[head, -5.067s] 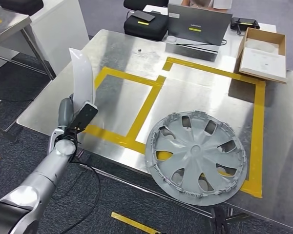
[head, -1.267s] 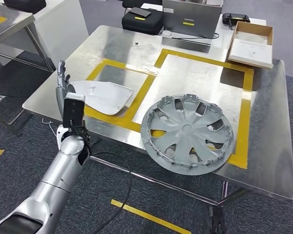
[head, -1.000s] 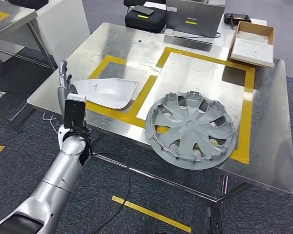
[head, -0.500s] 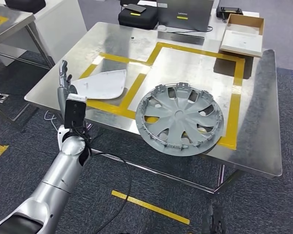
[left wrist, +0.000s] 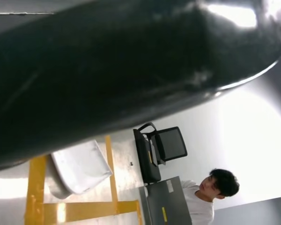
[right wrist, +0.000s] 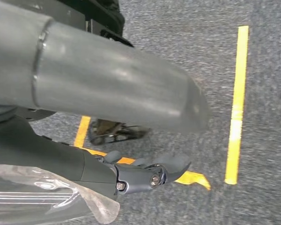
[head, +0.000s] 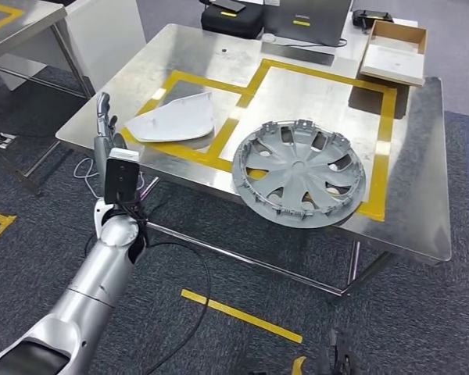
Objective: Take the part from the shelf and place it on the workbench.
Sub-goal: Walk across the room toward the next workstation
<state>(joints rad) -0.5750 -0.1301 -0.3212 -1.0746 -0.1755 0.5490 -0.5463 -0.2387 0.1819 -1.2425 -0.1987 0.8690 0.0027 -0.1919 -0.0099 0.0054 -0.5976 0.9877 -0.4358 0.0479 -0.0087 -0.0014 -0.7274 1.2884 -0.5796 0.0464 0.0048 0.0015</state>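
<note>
The white curved part point(head: 173, 119) lies flat on the steel workbench point(head: 409, 195), inside the smaller yellow-taped square at its left end. In the left wrist view the part point(left wrist: 79, 166) shows pale beside the yellow tape. My left hand point(head: 105, 129) is raised upright just off the bench's left front corner, fingers apart and holding nothing, a short way from the part. My right hand point(right wrist: 146, 173) hangs low over the carpet, its dark fingers extended with nothing in them.
A large grey hubcap point(head: 300, 172) lies in the bigger taped area. At the far edge are a laptop point(head: 306, 12), a black case point(head: 232, 16) and a cardboard box point(head: 394, 53). Another table point(head: 14, 19) stands far left. A person point(left wrist: 217, 187) sits beyond the bench. Cables point(head: 184, 258) trail on the floor.
Five seconds ago my left hand held the part upright; it has since laid it on the bench and let go. The camera has shifted back; the hand stays raised.
</note>
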